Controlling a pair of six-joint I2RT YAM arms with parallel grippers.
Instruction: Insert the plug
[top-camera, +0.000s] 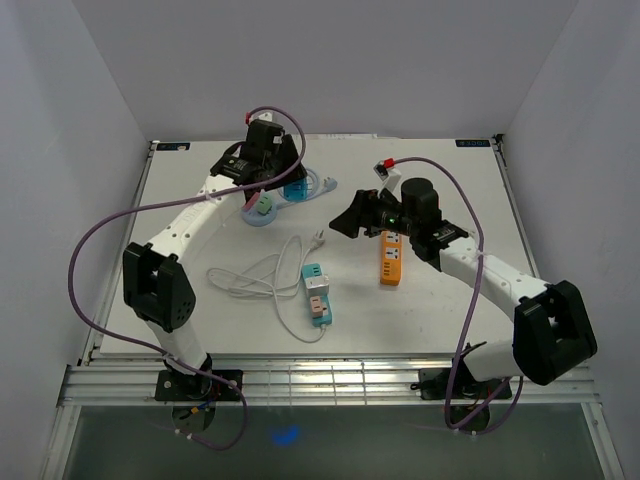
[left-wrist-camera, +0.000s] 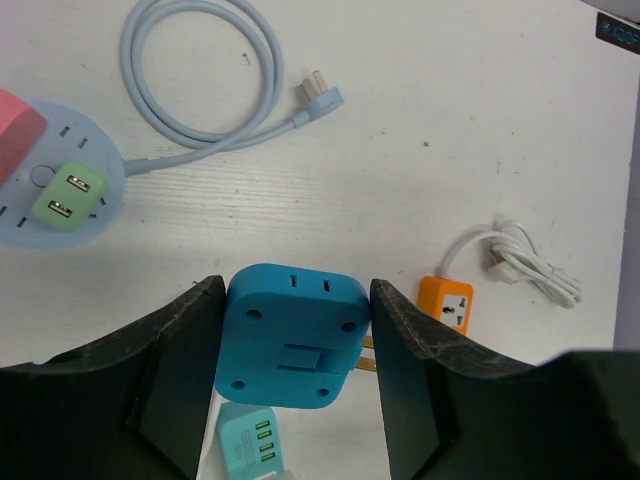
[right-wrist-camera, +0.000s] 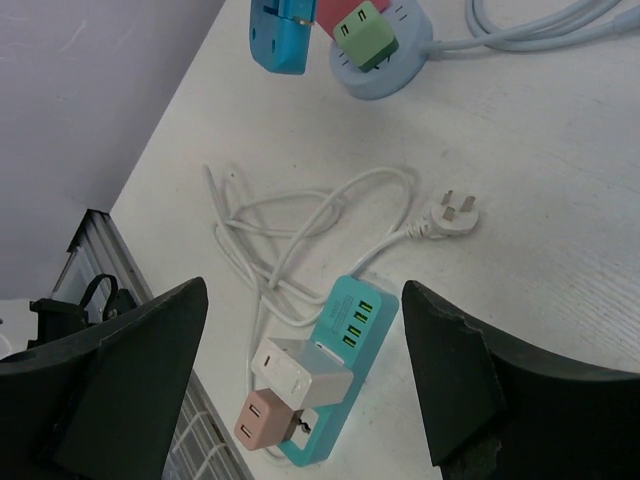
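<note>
The plug is a blue square adapter (left-wrist-camera: 290, 335) with brass prongs on its right side. It hangs above the table, and my left gripper (left-wrist-camera: 297, 292) is shut on it with a finger against each side. In the top view the blue plug (top-camera: 296, 189) is just right of the round pale-blue power strip (top-camera: 262, 218), which carries a green adapter (top-camera: 262, 205) and a pink one. My right gripper (right-wrist-camera: 303, 300) is open and holds nothing. It hovers to the right of the teal power strip (right-wrist-camera: 345, 345), which has a white adapter (right-wrist-camera: 300, 370) and a pink adapter (right-wrist-camera: 262, 422) plugged in.
An orange power strip (top-camera: 390, 257) lies under the right arm. The teal strip's white cable (top-camera: 250, 280) is looped at centre left and ends in a plug (right-wrist-camera: 455, 215). The round strip's pale-blue cable (left-wrist-camera: 200, 90) curls at the back. White walls surround the table.
</note>
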